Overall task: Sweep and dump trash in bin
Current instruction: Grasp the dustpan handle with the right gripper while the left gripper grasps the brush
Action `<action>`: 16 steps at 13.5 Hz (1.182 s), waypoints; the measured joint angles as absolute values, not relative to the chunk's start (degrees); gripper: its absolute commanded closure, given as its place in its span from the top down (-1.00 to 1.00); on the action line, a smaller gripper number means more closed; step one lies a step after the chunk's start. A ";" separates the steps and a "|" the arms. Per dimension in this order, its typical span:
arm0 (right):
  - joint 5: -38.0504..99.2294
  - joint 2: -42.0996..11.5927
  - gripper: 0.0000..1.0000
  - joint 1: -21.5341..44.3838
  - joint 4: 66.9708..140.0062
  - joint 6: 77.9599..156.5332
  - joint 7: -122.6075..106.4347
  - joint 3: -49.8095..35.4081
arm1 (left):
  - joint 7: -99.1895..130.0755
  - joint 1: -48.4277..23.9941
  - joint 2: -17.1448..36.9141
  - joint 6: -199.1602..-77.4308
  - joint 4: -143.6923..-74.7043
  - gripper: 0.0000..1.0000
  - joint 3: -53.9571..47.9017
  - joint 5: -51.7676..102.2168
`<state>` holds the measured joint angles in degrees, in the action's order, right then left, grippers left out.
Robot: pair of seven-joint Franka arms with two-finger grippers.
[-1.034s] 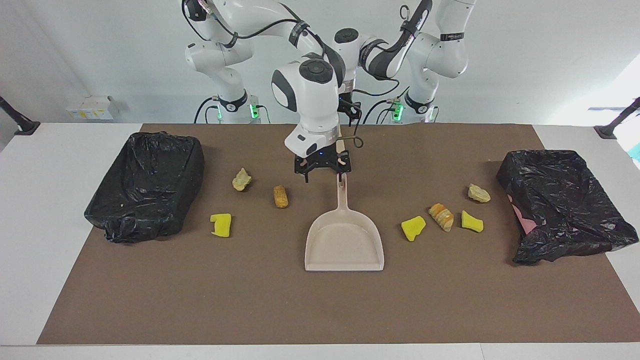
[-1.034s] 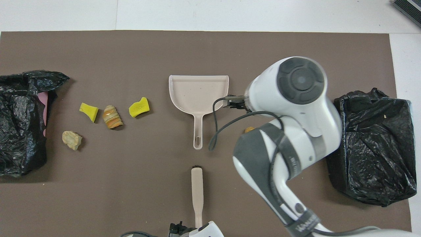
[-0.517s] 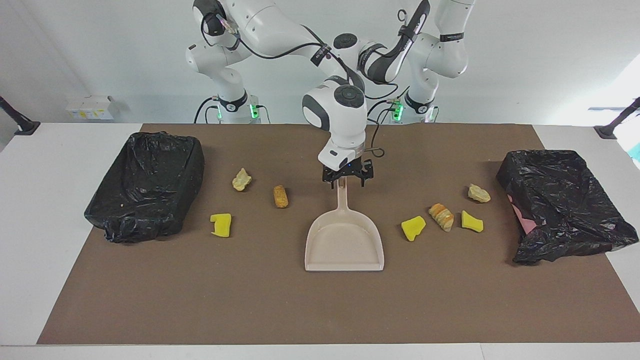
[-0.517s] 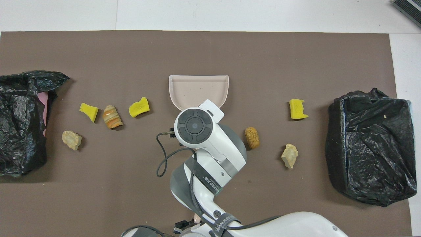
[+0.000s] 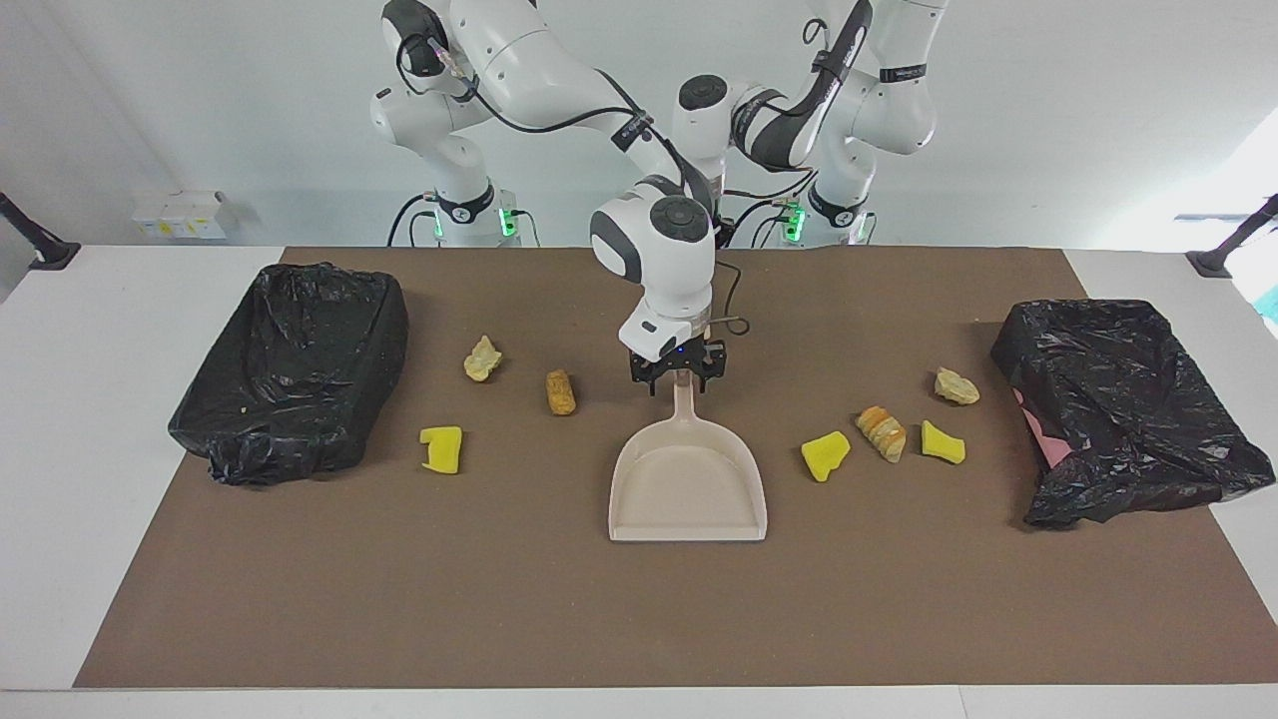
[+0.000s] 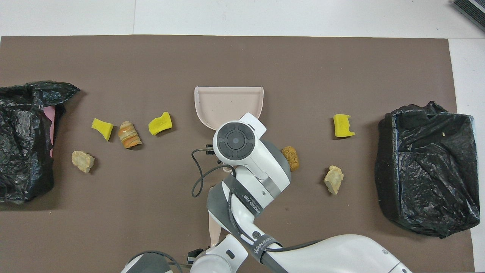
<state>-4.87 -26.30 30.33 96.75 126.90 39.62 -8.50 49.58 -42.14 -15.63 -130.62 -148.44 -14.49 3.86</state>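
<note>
Seat the right gripper, whose grip I cannot tell, squarely on the dustpan handle before lifting; the left gripper is clamped on the brush, and trash lies at the dustpan's three and nine o'clock, seen from overhead.

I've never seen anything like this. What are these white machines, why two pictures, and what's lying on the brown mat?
They are two robot arms, each ending in a gripper. One picture faces them; the other looks down from above them. On the mat lie a beige dustpan, seven scraps of trash, and a black-bagged bin at each end. The right gripper is at the dustpan's handle. The left gripper appears to hold a brush.
</note>
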 measured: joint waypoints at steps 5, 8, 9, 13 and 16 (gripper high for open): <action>-5.61 -26.10 -1.00 30.27 96.77 126.95 39.33 -8.40 | 49.60 -30.30 -18.63 -127.55 -148.40 -1.00 -14.14 3.83; -6.94 -25.79 -1.00 28.28 96.45 126.95 34.33 -8.30 | 46.84 -22.85 -18.98 -127.48 -148.04 -1.00 -14.05 2.90; -6.96 -25.38 -1.00 27.17 96.30 126.95 31.34 -8.29 | 44.24 -20.48 -19.01 -127.33 -147.64 -1.00 -14.04 2.62; -6.96 -23.30 -1.00 25.04 96.11 125.63 21.33 -8.34 | 29.90 -8.99 -19.16 -124.16 -143.55 -1.00 -13.89 2.37; -6.96 -23.06 -1.00 24.68 96.13 123.89 12.21 -8.35 | 22.45 -0.87 -19.12 -123.23 -141.78 -1.00 -13.88 1.51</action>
